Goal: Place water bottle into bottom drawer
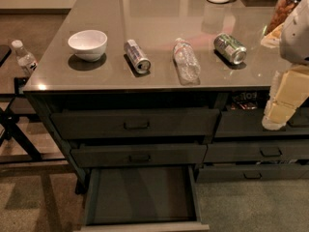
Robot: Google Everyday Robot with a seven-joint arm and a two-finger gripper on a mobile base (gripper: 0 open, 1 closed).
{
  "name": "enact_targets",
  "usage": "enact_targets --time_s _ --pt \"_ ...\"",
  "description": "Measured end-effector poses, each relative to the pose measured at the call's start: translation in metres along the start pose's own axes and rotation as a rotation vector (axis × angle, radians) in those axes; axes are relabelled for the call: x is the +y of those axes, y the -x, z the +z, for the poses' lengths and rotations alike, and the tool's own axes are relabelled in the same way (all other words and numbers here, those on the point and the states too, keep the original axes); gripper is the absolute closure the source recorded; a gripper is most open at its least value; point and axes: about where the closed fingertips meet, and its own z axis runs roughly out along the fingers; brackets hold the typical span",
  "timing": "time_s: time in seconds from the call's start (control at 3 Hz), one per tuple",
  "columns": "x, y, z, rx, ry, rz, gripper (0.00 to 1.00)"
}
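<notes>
Far left of the gripper (277, 116), off the counter (145, 13): a small bottle (24, 57) with a dark label, upright on a low stand. Not the target.

On the counter, well left of the gripper: a white bowl (88, 43), upright. Next toward the gripper: a can (137, 56) on its side.

Water bottle (186, 61): up and left of the gripper, apart from it. It lies on its side on the counter near the front edge, white cap pointing away. A can sits on either side, neither touching it.

Second can (230, 48): also on its side, the nearest counter item to the gripper.

Bottom drawer (145, 225): down and left of the gripper, pulled fully out below two shut drawers with handles. The bottle is not in it.

Gripper: at the far right, hanging above counter height at the counter's front edge, over the narrower drawer stack. Nothing seen in its hold. It is fully open.

Step, as judged: the reach toward the bottle, with grasp and transfer both to come.

Next move likely calls for keeping the gripper above counter height and travelling left and away to sit over the bottle's ribbed middle. The jaws should span across its length. The second can lies on that path, so the gripper needs to pass above it. The bottle is round and lying down, so it may roll if nudged. A straight descent looks safest.
</notes>
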Motion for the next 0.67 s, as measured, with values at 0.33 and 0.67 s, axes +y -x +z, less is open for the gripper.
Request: enact_targets --time_s 0.33,0.67 --pt "-0.003 0.005 -0.001 -0.003 -0.008 0.007 0.00" --pt "-0.017 0.018 0.008 0.008 0.015 0.054 0.00"
